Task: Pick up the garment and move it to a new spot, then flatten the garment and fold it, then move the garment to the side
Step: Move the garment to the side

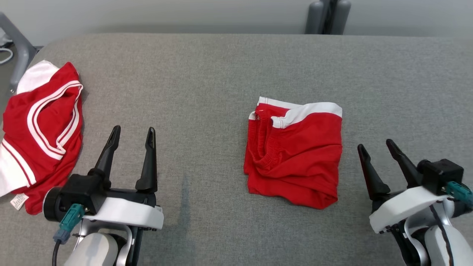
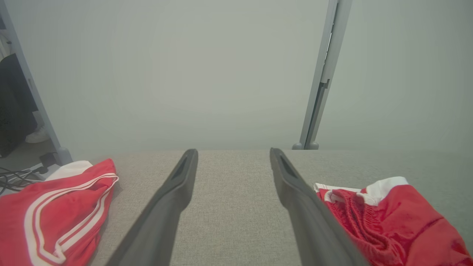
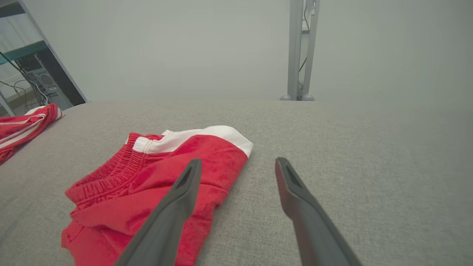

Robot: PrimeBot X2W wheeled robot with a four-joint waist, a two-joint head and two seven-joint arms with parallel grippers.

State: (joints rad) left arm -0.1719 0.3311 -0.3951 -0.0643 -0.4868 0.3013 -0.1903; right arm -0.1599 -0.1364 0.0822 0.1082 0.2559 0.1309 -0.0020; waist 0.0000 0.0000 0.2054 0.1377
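Our left tool [image 1: 133, 129] stands spread and empty, well to the left of the red shorts [image 1: 295, 159]. Our right tool [image 1: 375, 145] is likewise released and holds nothing, just beside the shorts' right edge. Neither touches cloth.

The shorts lie on the grey desk [image 1: 207, 74] as a compact, roughly square bundle, with white trim along the far edge and the elastic waistband showing at their left side. We judge the folding not yet begun: the layers are bunched, and the near edge is a little rumpled. What looks left is the whole job: moving the shorts to a new spot, flattening and folding them, then carrying them to the side.

Far left of the shorts, past our left tool, a red striped garment [image 1: 40, 129] lies loosely at the desk's edge. Whether it is finished or waiting we cannot tell.

We count two tools, two red garments and one desk.
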